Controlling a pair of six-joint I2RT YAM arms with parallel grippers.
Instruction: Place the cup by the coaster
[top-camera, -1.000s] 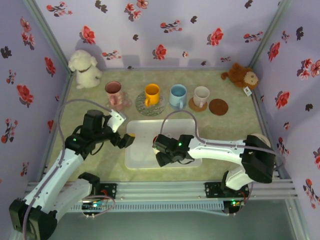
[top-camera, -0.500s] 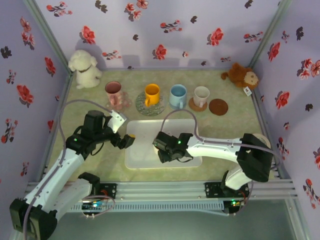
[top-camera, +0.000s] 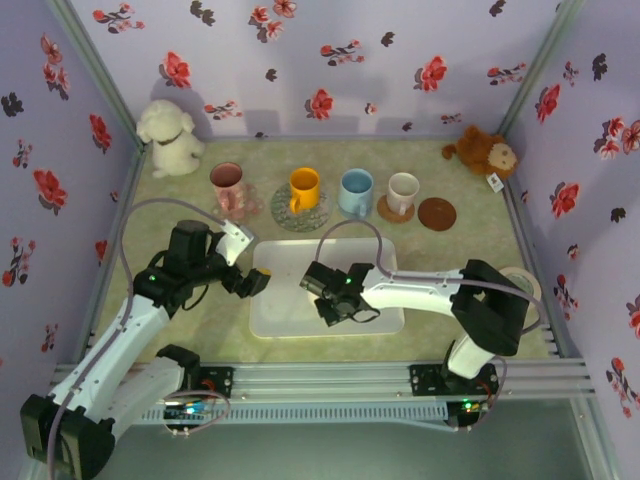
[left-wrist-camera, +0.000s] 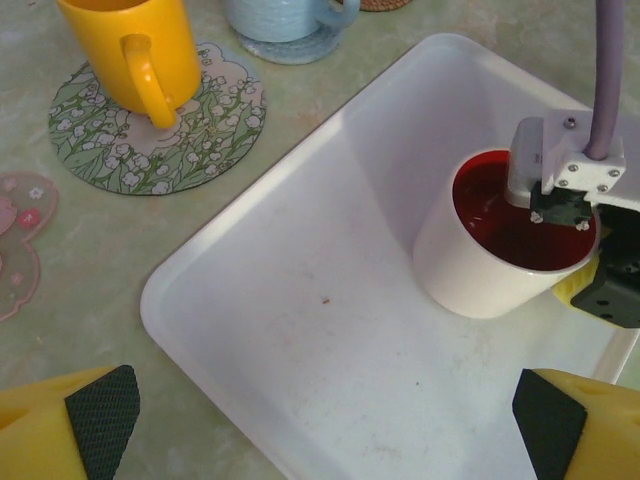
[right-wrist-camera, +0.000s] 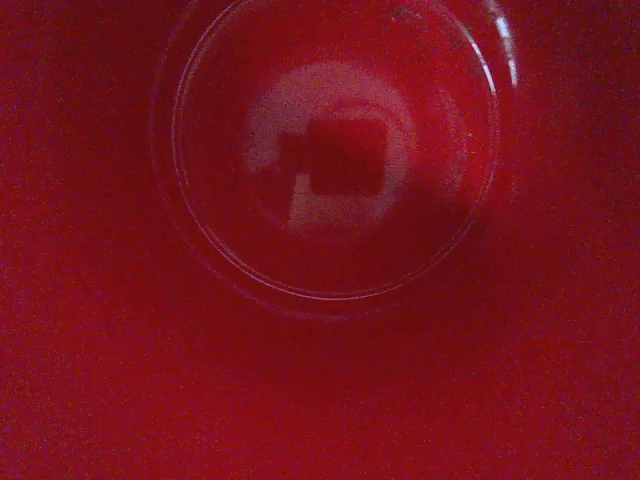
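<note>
The right gripper (left-wrist-camera: 578, 250) has its jaws closing at the handle side of the white cup with a red inside (left-wrist-camera: 470, 270), which stands in the white rectangular tray (left-wrist-camera: 280, 330) near the worktop's near edge. The left gripper (left-wrist-camera: 325, 425) has its jaws spread wide.

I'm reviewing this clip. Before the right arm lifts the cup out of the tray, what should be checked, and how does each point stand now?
1. Right gripper placed on the cup: ok, both fingers are outside the rim, at the handle side.
2. Grip firm on the cup: cannot tell, the contact is hidden.
3. Cup upright in the tray: ok, standing on its base with the red inside facing up.
4. Left gripper out of the way: ok, open and apart from the cup.
5. Target free: ok, the brown coaster at the right end of the row is bare, with bare table beside it.
</note>
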